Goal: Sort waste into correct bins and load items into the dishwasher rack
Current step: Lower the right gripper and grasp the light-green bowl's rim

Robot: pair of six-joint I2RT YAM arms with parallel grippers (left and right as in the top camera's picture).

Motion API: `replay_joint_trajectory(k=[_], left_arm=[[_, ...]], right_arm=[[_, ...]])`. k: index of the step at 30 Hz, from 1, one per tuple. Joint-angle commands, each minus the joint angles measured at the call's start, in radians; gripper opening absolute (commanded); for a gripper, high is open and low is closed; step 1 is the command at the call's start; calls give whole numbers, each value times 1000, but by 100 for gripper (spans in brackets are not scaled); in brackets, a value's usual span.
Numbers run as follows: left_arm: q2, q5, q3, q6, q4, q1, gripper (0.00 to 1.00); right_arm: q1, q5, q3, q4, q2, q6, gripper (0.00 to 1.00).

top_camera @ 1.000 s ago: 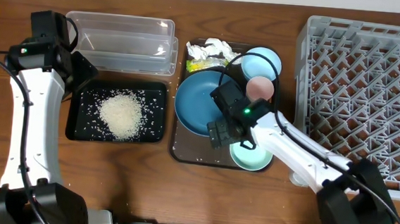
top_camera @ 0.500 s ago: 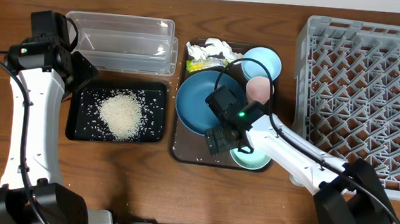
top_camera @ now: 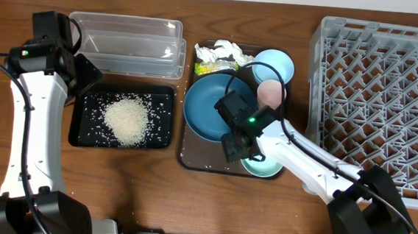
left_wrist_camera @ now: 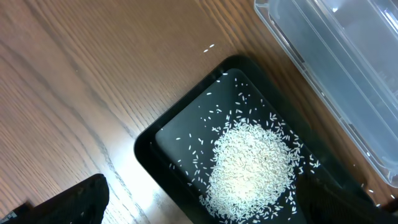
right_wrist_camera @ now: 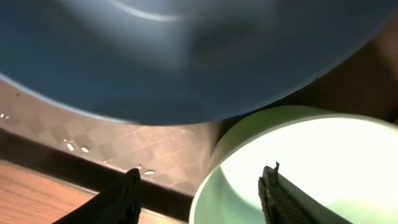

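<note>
White rice (top_camera: 126,118) lies piled in the black tray (top_camera: 82,134), also seen in the left wrist view (left_wrist_camera: 249,165). The clear tub (top_camera: 125,45) stands behind it. My left gripper (top_camera: 86,75) (left_wrist_camera: 211,208) hovers open and empty over the black tray. The dark blue plate (top_camera: 206,106), a pale blue bowl (top_camera: 275,63), the pink cup (top_camera: 272,92), white tissue (top_camera: 217,53) and a yellow-green wrapper (top_camera: 205,69) sit on the brown tray. My right gripper (top_camera: 238,147) (right_wrist_camera: 202,190) is open, its fingers straddling the near-left rim of the mint bowl (top_camera: 264,165) (right_wrist_camera: 311,168). The stick is out of view.
The grey dishwasher rack (top_camera: 380,99) fills the right side of the table. The brown serving tray (top_camera: 191,160) (right_wrist_camera: 124,149) holds a few stray rice grains. In the right wrist view the blue plate (right_wrist_camera: 186,50) looms just above the gripper's fingers.
My right gripper has moved a little right and toward the near edge, off the blue plate and onto the mint bowl's rim. The left arm has not moved.
</note>
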Motion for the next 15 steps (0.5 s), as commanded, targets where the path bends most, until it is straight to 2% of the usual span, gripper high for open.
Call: replay_joint_trajectory(k=[1, 8, 15], left_arm=[[3, -16, 20, -8, -3, 3, 97], [3, -16, 20, -8, -3, 3, 97], [3, -16, 20, -8, -3, 3, 97]], right_arm=[[27, 0, -10, -15, 7, 26, 59], [49, 1, -58, 17, 7, 47, 51], [58, 2, -71, 23, 7, 82, 36]])
